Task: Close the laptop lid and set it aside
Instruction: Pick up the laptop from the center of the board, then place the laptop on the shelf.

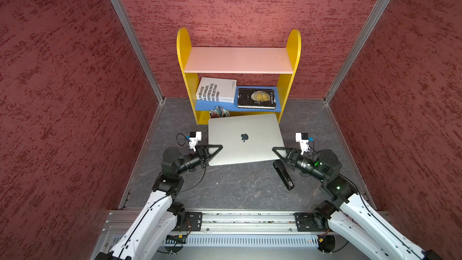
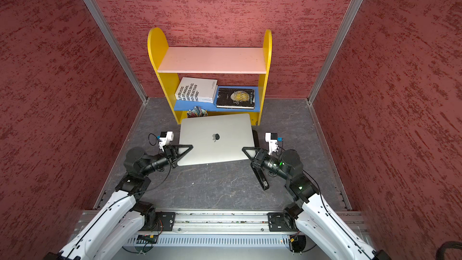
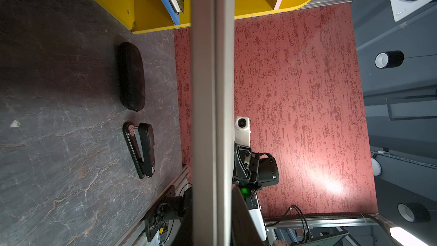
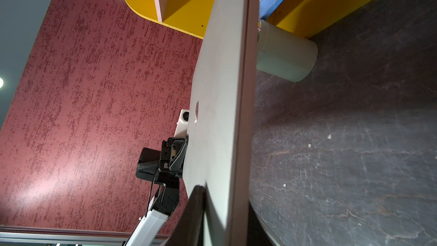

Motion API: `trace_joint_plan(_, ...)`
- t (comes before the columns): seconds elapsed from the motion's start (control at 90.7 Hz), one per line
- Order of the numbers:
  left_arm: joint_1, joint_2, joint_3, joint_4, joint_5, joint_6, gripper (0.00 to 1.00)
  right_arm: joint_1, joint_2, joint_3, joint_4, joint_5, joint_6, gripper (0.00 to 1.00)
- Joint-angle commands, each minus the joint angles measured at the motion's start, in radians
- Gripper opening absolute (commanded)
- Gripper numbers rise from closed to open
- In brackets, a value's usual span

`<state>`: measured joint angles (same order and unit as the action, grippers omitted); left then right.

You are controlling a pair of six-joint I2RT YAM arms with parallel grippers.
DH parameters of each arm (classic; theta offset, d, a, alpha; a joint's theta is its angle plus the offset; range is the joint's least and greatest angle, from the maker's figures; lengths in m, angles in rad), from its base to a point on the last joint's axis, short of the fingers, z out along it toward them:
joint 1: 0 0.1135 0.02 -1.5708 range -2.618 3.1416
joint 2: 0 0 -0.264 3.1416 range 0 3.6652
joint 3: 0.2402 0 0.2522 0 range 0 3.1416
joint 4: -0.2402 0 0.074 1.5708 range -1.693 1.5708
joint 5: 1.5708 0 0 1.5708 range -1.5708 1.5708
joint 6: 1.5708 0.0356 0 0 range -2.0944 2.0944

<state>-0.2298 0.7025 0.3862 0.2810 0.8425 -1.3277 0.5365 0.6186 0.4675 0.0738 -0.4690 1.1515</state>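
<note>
Top views both have the laptop (image 1: pixel 246 141) shut, with the lid (image 2: pixel 200 141) folded flat and the logo facing up. It's held up off the table (image 1: pixel 237 191), just in front of the yellow shelf (image 1: pixel 182 71) and turned a bit askew. It's gripped from both sides near the front corners. The left gripper (image 1: pixel 217 150) is clamped on the left edge and the right gripper (image 1: pixel 277 152) on the right edge. In each case one finger is laid on top of the lid and the other is tucked underneath.

From the left wrist view the laptop is seen edge-on. A stapler (image 3: pixel 142 150) and a dark glasses case (image 3: pixel 131 76) are lying on the table below it, not touched by it. From the right wrist view a white cup (image 4: pixel 286 53) is seen under the far edge, right by the foot of the shelf. A white book (image 1: pixel 216 90) and a black book (image 1: pixel 256 98) are laid flat on the blue shelf board.
</note>
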Motion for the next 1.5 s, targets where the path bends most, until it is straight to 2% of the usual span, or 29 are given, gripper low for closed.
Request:
trace_joint_plan(0.0,0.004,0.031,0.065,0.009,-0.101,0.072,0.00,0.042,0.006,0.073,0.109,-0.201,-0.121,0.00)
trace_joint_plan(0.86,0.047,0.314,0.357,0.091,-0.004,0.098,0.00,0.043,0.173,0.241,0.105,-0.218,-0.168,0.00)
trace_joint_plan(1.488,0.047,0.426,0.538,0.089,0.016,0.093,0.00,0.043,0.284,0.364,0.119,-0.250,-0.177,0.00)
